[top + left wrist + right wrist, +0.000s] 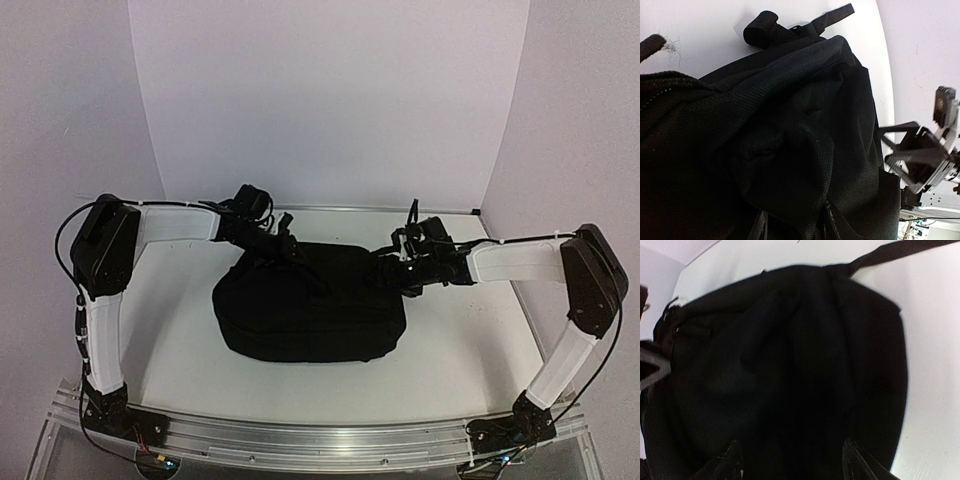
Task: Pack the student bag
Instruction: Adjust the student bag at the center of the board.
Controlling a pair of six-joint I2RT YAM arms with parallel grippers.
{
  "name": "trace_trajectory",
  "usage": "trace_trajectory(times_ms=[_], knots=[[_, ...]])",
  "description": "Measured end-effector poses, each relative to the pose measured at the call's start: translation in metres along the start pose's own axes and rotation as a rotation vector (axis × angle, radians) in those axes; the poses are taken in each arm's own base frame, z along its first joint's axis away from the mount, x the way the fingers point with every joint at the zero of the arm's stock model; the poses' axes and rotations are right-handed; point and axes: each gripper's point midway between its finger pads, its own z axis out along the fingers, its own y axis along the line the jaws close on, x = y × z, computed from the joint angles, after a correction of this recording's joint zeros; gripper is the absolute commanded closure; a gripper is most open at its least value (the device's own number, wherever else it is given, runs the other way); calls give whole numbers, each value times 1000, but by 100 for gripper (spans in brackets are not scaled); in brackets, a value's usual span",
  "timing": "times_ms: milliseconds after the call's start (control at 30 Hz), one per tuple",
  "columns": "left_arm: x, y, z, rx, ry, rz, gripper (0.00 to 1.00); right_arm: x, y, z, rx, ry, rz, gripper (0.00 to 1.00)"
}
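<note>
Since both arms reach its far edge, probably its top and opening, the student bag lies flat in the middle of the table, long axis running left to right. The left tool straddles bunched fabric; whether it pinches, I cannot tell. The right tool sits spread wide at the bag's edge, fabric between its fingers.

Rumpled black backpack fills most of the view, lying on a white table. A strap extends beyond it; the right gripper stands alongside.
</note>
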Motion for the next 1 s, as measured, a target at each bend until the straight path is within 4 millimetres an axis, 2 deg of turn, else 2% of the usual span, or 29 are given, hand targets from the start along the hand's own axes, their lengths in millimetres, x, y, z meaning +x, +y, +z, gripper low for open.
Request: trace_trajectory(times_ms=[200, 300, 433, 533, 633, 733, 800, 900, 1000], knots=[[-10, -10, 15, 80, -1, 68, 68, 52, 18, 5, -60, 129, -45, 40], [-18, -17, 25, 135, -2, 120, 68, 76, 37, 2, -98, 168, -71, 41], [-27, -37, 39, 224, 2, 202, 67, 109, 71, -10, -168, 217, -108, 40], [-26, -55, 48, 272, 7, 259, 63, 121, 89, -28, -217, 232, -114, 38], [-25, -65, 50, 288, -5, 305, 55, 111, 102, -51, -240, 184, -106, 33], [-27, -69, 48, 266, -32, 339, 41, 87, 102, -74, -204, 96, -94, 30], [-30, -69, 41, 225, -61, 353, 32, 70, 103, -87, -175, 38, -91, 30], [-35, -75, 15, 163, -117, 368, 23, 40, 102, -98, -135, -40, -86, 32], [-39, -88, -27, 117, -196, 376, 18, 14, 92, -100, -87, -86, -86, 35]])
